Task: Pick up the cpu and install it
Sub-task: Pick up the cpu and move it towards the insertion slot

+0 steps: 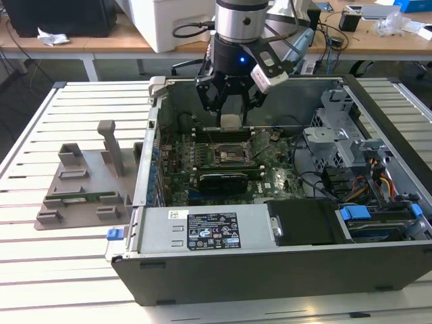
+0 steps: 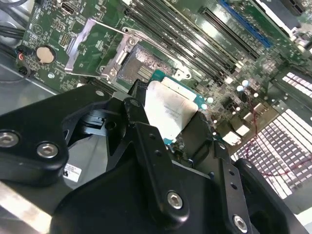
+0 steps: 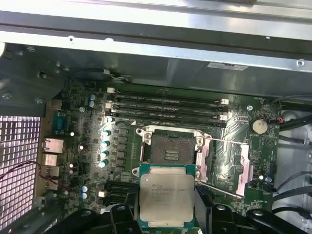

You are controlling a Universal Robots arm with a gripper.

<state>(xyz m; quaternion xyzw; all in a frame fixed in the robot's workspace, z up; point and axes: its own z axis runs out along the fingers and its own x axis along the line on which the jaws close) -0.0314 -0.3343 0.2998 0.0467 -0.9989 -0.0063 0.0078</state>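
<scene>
Here, the cpu (image 3: pixel 165 195) clamped flat between the fingers (image 2: pixel 144 136) of the gripper (image 1: pixel 231 111), above the open socket (image 3: pixel 169 148).

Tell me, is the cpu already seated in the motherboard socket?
No: in the first wrist view the gripper holds the cpu clear of the socket, whose contact field lies bare.

- I had the arm (image 1: pixel 239 27) coming in from 12 o'clock in the exterior view, with the wrist held vertical.
- The gripper (image 1: pixel 231 113) pointed toward 6 o'clock, its black linkages spread wide above and drawing together at the tips.
- In the second wrist view, the fingers (image 2: pixel 146 146) were closed in.
- In the first wrist view, they clamped the cpu (image 3: pixel 165 197) by opposite edges, metal plate facing the camera.
</scene>
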